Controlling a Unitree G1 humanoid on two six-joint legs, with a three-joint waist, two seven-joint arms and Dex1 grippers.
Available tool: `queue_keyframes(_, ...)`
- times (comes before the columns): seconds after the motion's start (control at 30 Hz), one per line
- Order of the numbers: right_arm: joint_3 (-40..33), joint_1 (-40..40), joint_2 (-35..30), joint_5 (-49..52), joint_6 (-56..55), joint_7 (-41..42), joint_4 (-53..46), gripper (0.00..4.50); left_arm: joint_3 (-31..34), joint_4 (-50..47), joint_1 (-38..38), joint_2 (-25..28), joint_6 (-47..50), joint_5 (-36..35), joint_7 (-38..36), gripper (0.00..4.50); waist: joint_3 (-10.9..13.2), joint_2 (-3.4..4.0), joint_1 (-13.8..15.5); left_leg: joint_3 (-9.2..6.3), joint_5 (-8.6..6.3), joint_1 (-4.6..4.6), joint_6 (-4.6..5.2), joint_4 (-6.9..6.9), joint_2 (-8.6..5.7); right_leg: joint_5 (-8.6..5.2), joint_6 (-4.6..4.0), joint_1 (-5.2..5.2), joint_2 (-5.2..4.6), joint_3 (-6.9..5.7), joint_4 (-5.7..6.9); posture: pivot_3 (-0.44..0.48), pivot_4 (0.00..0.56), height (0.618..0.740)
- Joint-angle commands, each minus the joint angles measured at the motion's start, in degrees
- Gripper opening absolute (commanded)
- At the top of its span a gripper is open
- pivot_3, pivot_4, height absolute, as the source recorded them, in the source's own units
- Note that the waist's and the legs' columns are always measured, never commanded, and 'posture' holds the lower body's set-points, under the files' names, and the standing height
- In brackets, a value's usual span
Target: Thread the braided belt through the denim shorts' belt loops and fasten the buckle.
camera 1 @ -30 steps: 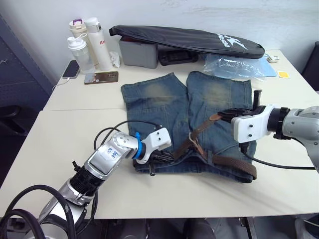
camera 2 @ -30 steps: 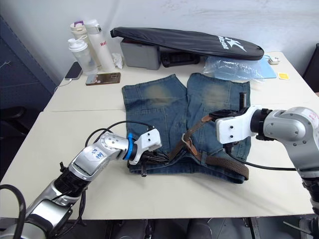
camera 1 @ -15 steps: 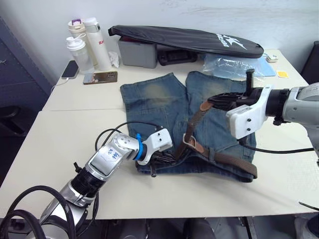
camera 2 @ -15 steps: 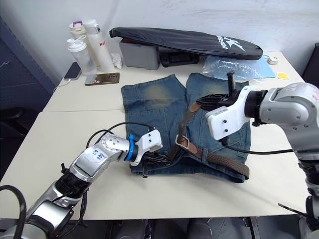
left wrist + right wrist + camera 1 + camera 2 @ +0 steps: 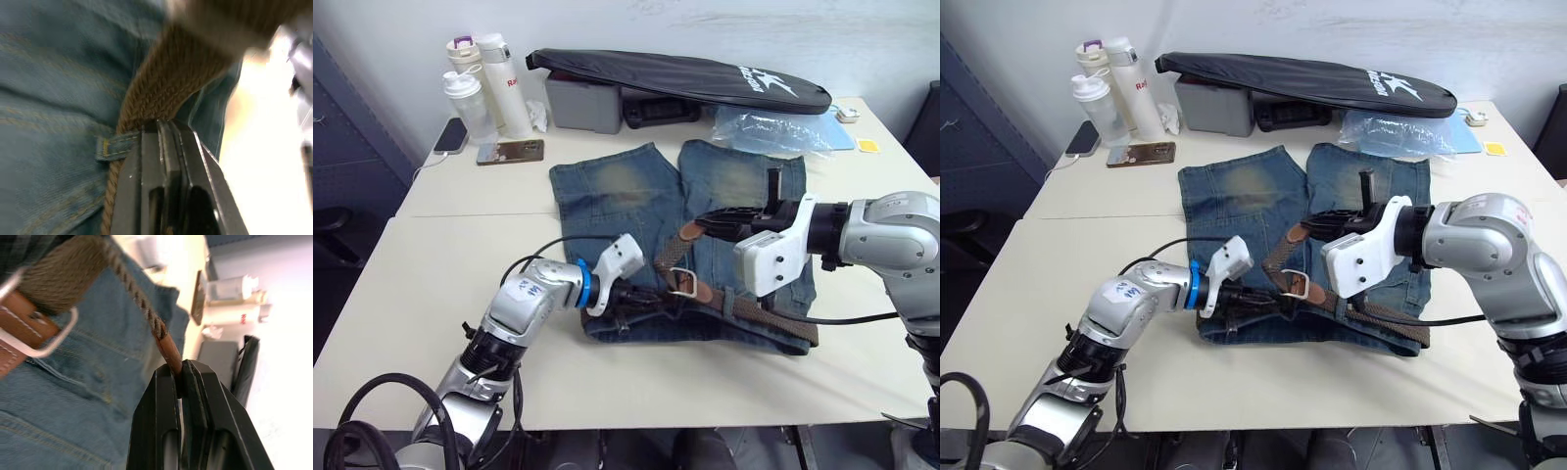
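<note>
Left eye view: faded blue denim shorts point(image 5: 685, 245) lie flat on the white tabletop point(image 5: 460, 264), waistband toward the robot. Dark-brown braided belt point(image 5: 759, 315) runs along the waistband, seems to pass through loops on the right side, then rises off the cloth in an arch. Small silver rectangular buckle point(image 5: 682, 285) lies on the shorts mid-waist, not fastened. Right gripper point(image 5: 703, 222) holds the belt's reddish-brown tip above the shorts. Left gripper point(image 5: 641, 294) is low at the waistband, beside the buckle.

Progress, my guess: partway through; the tip end is already through the buckle frame, tightening and fastening are left.

Right wrist view adds what the head views can't: fingers point(image 5: 164, 431) clamped on the reddish tip, the buckle frame close by. Left wrist view: fingers point(image 5: 151, 186) together, pinching the braid right at a short blue denim belt loop point(image 5: 115, 145) with the strap passing under it
</note>
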Motion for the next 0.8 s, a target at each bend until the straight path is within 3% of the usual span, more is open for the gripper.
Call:
queue_keyframes(0.03,-1.6,0.4,-1.2,-2.2,1.0,-1.1,-0.5,0.00,9.3,-2.2,-3.7,-2.1,-0.2,-6.5,1.3,0.04,0.0,0.00,-0.2,0.00,0.00,0.00,0.00,-0.01,0.00,0.00,0.00,0.00,0.00,-0.01,-0.01,0.000,0.150,0.645)
queue_keyframes(0.17,-2.0,0.3,-1.5,-4.0,3.2,-1.8,0.3,0.00,13.9,-3.3,-6.3,-4.0,1.7,-10.0,4.4,0.04,0.0,-0.03,-0.6,-0.01,0.00,0.01,0.00,-0.01,0.00,0.00,0.00,0.03,0.00,-0.01,0.00,0.000,0.150,0.645)
queue_keyframes(0.27,-2.1,0.5,-1.6,-4.3,5.8,-1.4,0.2,0.00,12.6,-5.1,-6.8,-4.1,3.1,-10.4,5.4,1.23,0.0,-0.04,-0.8,-0.01,0.00,0.02,0.00,-0.02,0.00,0.00,0.00,0.04,0.00,-0.02,0.09,0.000,0.150,0.645)
queue_keyframes(0.3,-2.2,0.4,-1.6,-4.3,6.5,-1.3,0.3,0.00,11.8,-5.7,-6.7,-3.9,3.4,-10.2,5.6,1.39,0.0,-0.04,-0.8,-0.01,0.00,0.02,0.00,-0.02,-0.01,0.00,0.00,0.04,0.00,-0.02,0.10,0.000,0.150,0.645)
queue_keyframes(0.5,-2.8,0.5,-1.7,-3.5,8.0,-0.9,0.9,0.00,8.6,-6.0,-5.9,-0.2,3.5,-7.6,6.7,4.21,0.0,-0.04,-1.0,0.00,0.00,0.05,0.00,-0.03,0.00,0.00,0.00,0.03,0.01,0.03,0.01,0.000,0.150,0.645)
queue_keyframes(0.53,-2.9,0.6,-1.8,-3.6,8.1,-0.9,1.1,0.00,8.6,-5.6,-6.0,0.2,2.7,-7.4,6.9,4.45,0.0,-0.04,-1.1,0.02,0.00,0.07,-0.01,-0.05,0.00,0.00,0.00,0.02,0.01,0.06,0.00,0.000,0.150,0.645)
queue_keyframes(0.8,-2.6,1.2,-2.4,-4.8,10.8,-0.5,2.1,0.00,8.6,-5.2,-9.2,-2.9,2.5,-7.3,12.1,4.45,0.0,-0.06,-0.7,-0.01,0.00,0.01,0.00,0.01,-0.02,0.00,0.00,0.04,0.00,0.03,0.00,0.000,0.150,0.645)
